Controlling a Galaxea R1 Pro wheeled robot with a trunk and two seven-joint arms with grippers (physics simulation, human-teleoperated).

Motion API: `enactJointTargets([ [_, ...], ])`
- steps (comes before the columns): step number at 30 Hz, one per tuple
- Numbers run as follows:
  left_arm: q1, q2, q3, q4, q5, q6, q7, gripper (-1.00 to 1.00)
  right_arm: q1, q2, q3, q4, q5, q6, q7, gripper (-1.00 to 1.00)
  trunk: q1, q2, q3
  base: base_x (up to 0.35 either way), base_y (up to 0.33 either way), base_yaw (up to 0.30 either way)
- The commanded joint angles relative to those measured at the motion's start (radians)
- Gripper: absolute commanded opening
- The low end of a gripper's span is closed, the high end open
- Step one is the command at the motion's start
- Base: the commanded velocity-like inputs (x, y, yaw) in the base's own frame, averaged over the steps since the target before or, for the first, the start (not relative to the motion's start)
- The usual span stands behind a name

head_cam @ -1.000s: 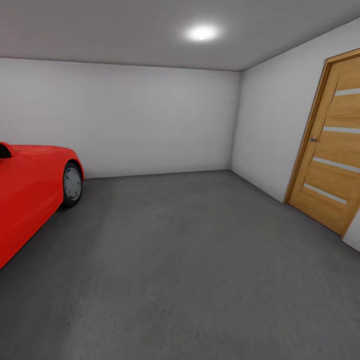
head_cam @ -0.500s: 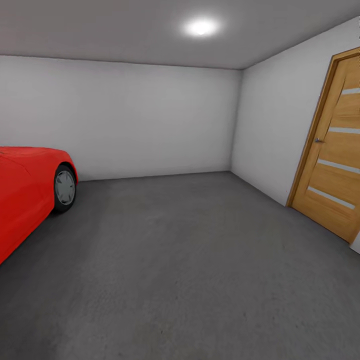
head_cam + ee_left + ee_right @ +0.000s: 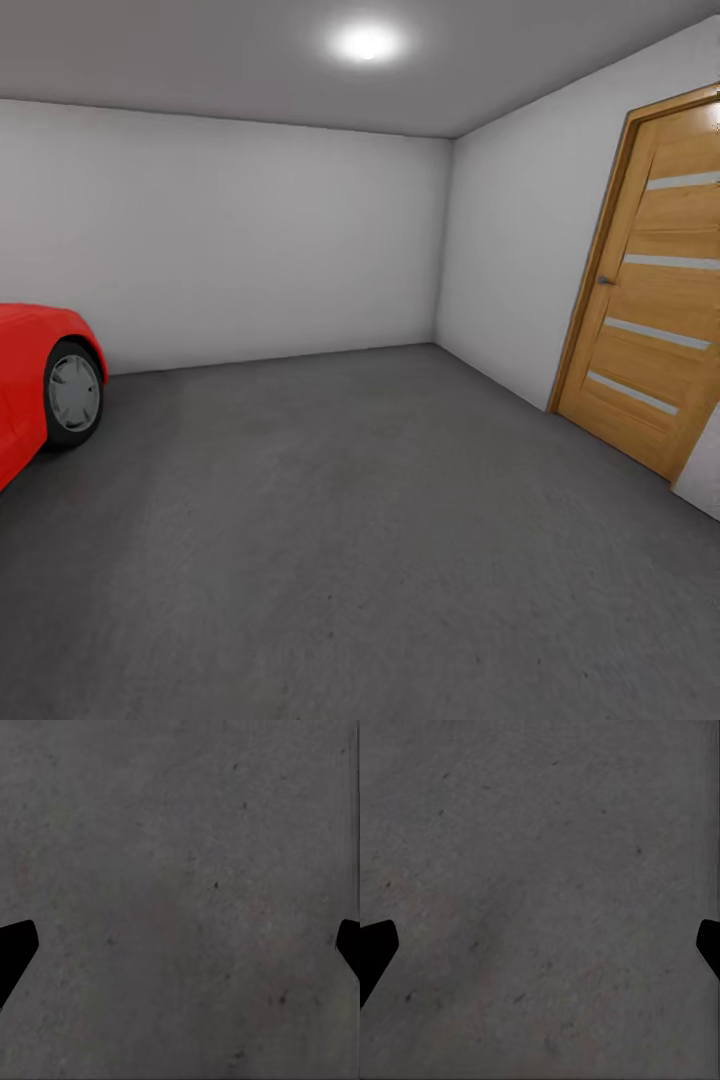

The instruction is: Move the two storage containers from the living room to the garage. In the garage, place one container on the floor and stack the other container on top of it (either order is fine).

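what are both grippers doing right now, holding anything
Left gripper: open, empty, over the bare floor.
Right gripper: open, empty, over the floor too.

Bare white-walled garage (image 3: 230, 230) seen in head view; dark grey speckled concrete floor (image 3: 380, 520) spread wide across it.

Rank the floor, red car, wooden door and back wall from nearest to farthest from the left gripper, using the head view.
1. Floor, directly under the open left gripper.
2. Red car, at left, and wooden door, at right: too close to call.
3. Back wall, straight ahead, beyond both.
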Motion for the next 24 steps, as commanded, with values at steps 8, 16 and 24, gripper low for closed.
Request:
enactJointTargets([
  [8,0.000,0.000,0.002,-0.001,0.004,-0.001,-0.006,1.00,-0.001,0.001,-0.005,0.001,0.000,-0.002,0.009,1.00,0.001,0.000,-0.001,0.345,0.000,-0.198],
  [16,0.000,0.000,0.002,-0.002,0.004,-0.001,-0.006,1.00,-0.001,0.001,-0.005,0.001,0.000,-0.002,0.009,1.00,0.001,0.000,-0.001,0.345,0.000,-0.199],
  [24,0.000,0.000,0.002,-0.001,0.004,-0.001,-0.006,1.00,-0.001,0.001,-0.005,0.001,0.000,-0.002,0.008,1.00,0.001,0.000,-0.001,0.345,0.000,-0.188],
])
